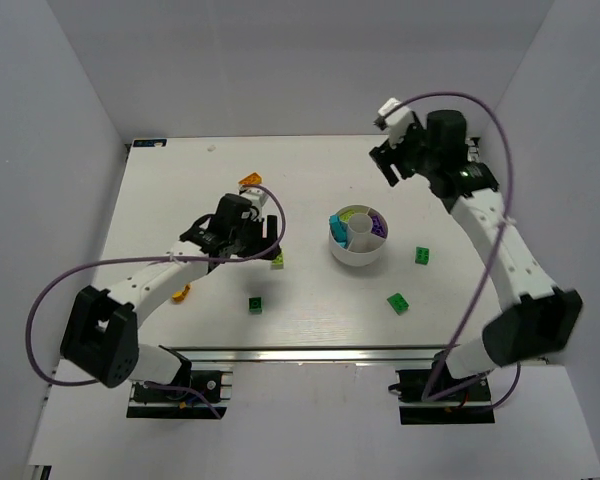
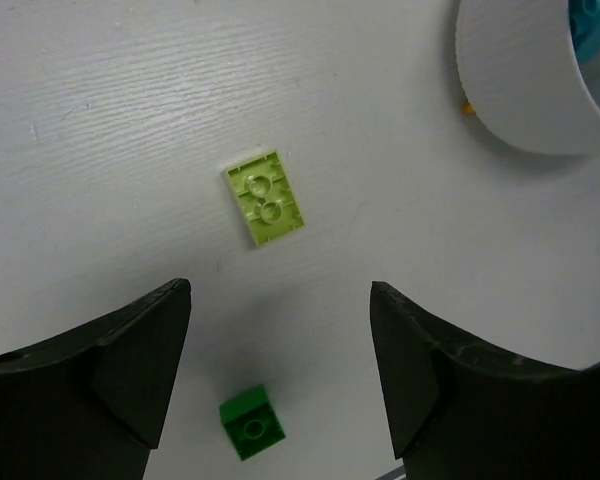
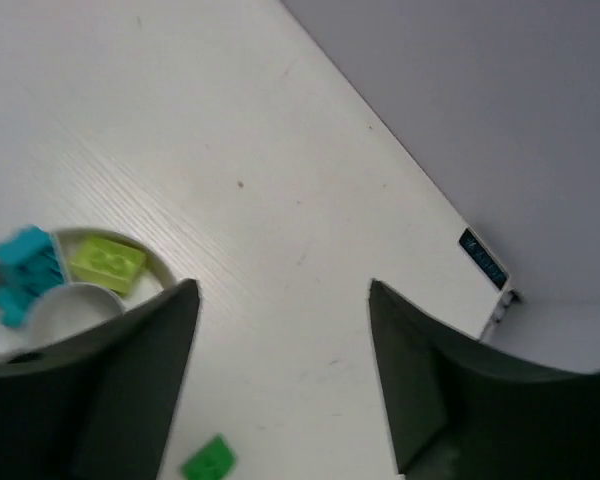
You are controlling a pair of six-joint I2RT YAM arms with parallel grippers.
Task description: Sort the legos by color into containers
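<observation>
On the white table [image 1: 310, 330], a round white dish [image 1: 357, 252] sits near the middle. Its little rooms hold cyan bricks [image 3: 20, 270], a lime brick [image 3: 107, 262] and a purple piece [image 1: 377, 226]. The cyan bricks and the lime brick lie in rooms side by side.

The left fingers [image 1: 268, 238] are spread wide and hold nothing. They hang over a flat lime piece [image 2: 265, 197]. It lies on the table with its hollow side up, to the left of the dish. A small dark green brick [image 2: 252, 423] sits near it, closer to the arms.

The right fingers [image 1: 388, 163] are spread wide too, with nothing between them. They are up by the far right part of the table, well apart from the dish.

A green brick [image 1: 422, 255] lies to the right of the dish. A second green brick [image 1: 398, 303] lies nearer the arms. An orange brick [image 1: 250, 182] lies on the far side of the left arm. A second orange brick [image 1: 182, 293] lies just beside that arm, on its near side.
</observation>
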